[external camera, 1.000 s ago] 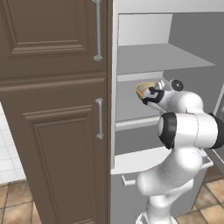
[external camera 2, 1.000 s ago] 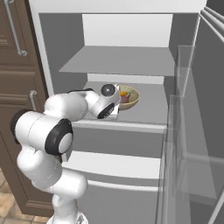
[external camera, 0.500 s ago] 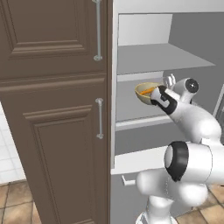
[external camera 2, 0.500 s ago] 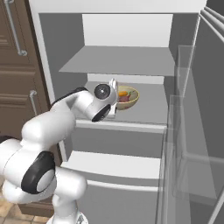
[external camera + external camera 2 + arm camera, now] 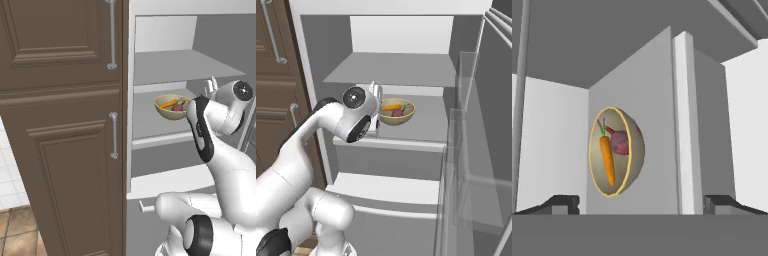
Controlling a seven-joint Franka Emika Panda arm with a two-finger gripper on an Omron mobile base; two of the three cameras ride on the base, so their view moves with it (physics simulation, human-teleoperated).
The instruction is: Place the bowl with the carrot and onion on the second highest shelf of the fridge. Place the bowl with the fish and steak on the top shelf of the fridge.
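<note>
The tan bowl [image 5: 397,112] with the carrot [image 5: 391,107] and the purple-red onion [image 5: 398,113] rests on the fridge's second highest shelf [image 5: 423,129]. From the left base view the same bowl [image 5: 172,107] sits near that shelf's front. My gripper [image 5: 376,110] hangs just left of the bowl, rolled on its side, open and apart from it. The hand view looks straight at the bowl [image 5: 631,170], carrot [image 5: 608,162] and onion [image 5: 619,142], with the gripper [image 5: 641,202] holding nothing. The top shelf [image 5: 396,70] is bare. The bowl with the fish and steak is out of view.
Brown wooden cabinets [image 5: 60,125] stand left of the fridge [image 5: 225,40]. The open fridge door [image 5: 486,150] with clear bins lines the right side. A lower shelf [image 5: 386,187] juts out below my arm.
The jaws have spread wide and let go of the bowl, which stays on the shelf. The hand has drawn back a little and the arm has shifted its pose.
</note>
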